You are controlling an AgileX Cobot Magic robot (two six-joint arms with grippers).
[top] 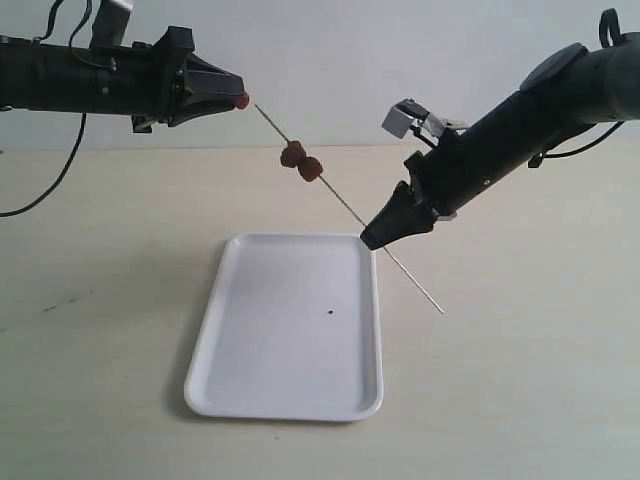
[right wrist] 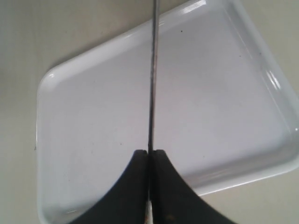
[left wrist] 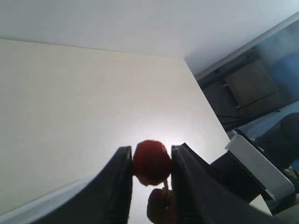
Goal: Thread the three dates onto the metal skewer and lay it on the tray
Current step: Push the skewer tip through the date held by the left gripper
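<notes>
Pale beige worktop [top: 520, 400], plain white wall [top: 330, 60] behind. White tray [top: 270, 345] lies flat on it, one black speck [top: 330, 313]. Thin grey skewer [top: 345, 203] slants in air above it, clenched by right end effector [top: 372, 238]. Two wrinkled dates [top: 311, 169] threaded mid-rod; left end effector [top: 240, 100] grasps third date [left wrist: 151, 162], seemingly at the tip.

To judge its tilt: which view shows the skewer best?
The exterior view: the skewer shows slanted, nearly end to end. The right wrist view shows one stretch over the tray; the left wrist view, a bit by the held date.
</notes>
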